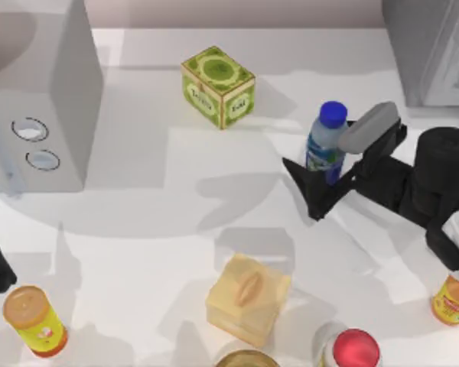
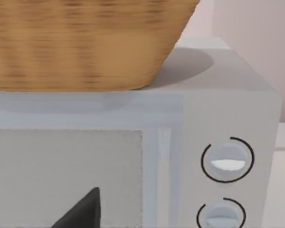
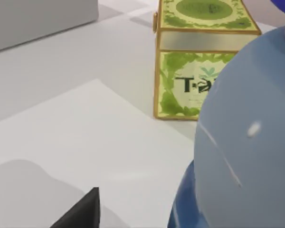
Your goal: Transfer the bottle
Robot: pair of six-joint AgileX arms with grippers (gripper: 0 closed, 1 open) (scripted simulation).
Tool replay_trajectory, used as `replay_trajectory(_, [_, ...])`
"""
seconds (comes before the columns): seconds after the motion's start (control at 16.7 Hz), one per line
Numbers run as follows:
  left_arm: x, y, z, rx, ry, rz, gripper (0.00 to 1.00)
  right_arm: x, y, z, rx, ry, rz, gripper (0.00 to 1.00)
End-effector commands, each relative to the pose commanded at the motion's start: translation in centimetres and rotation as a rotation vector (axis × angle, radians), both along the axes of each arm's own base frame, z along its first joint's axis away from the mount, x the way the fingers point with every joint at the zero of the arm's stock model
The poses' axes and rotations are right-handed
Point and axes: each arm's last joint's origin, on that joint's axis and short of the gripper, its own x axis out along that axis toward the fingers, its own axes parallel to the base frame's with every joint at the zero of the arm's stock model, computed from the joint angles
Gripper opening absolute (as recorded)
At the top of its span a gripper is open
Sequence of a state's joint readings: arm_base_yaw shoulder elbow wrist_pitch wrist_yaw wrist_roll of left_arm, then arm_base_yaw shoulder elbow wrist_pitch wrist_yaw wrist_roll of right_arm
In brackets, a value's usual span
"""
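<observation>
The left claw [image 2: 80, 211] faces a grey microwave [image 2: 190, 123] topped by a wicker basket [image 2: 85, 42] — whether it is spread or pressed together, I cannot tell. Beyond the right claw [image 1: 315, 180] stands a green tea box [image 1: 218, 86] on the surface [image 1: 176, 214]. That claw is spread, with the bottle [image 1: 326, 144] upright between its fingers.

Right tool [image 1: 319, 186] low, fingers spread wide

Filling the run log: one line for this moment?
right hand: around bottle, grip unclear | bottle: upright, right of tea box | left hand: parked facing microwave
</observation>
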State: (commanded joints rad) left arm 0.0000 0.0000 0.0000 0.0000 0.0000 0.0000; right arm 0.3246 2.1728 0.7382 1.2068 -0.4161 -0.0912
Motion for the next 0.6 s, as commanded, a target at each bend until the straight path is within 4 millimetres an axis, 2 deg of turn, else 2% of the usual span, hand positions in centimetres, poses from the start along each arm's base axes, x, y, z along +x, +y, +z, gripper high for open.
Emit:
replay_trajectory(0.06, [0.0, 0.0, 0.0, 0.0, 0.0, 0.0, 1.0, 0.0, 0.0, 0.0, 0.0, 0.0, 0.0, 1.0])
replay_trajectory(0.6, [0.0, 0.0, 0.0, 0.0, 0.0, 0.0, 1.0, 0.0, 0.0, 0.0, 0.0, 0.0, 0.0, 0.32])
